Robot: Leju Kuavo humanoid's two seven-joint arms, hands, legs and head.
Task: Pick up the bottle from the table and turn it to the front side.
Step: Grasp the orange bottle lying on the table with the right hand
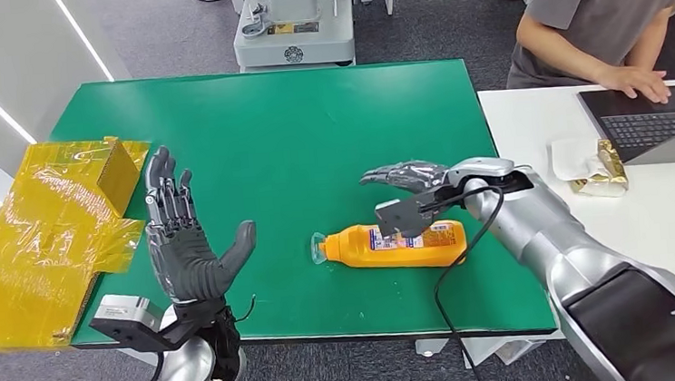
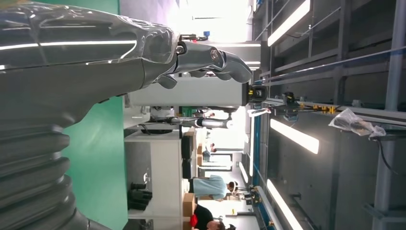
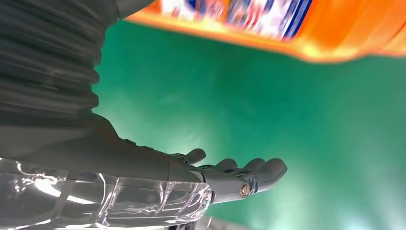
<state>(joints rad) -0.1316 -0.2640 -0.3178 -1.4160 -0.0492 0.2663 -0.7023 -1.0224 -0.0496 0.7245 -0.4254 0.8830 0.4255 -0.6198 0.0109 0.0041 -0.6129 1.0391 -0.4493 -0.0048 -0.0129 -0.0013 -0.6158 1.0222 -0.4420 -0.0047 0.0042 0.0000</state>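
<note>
Fingers of the right hand (image 1: 406,178) are spread and hold nothing, hovering just behind the orange bottle (image 1: 393,245), which lies on its side on the green table (image 1: 311,129) with its cap toward the left hand (image 1: 183,243). That hand is raised upright near the table's front edge, fingers apart and empty, beside crumpled yellow wrapping (image 1: 38,241).

The orange bottle (image 1: 393,244) carries a white and blue label (print too blurred to read). No other text is legible.
</note>
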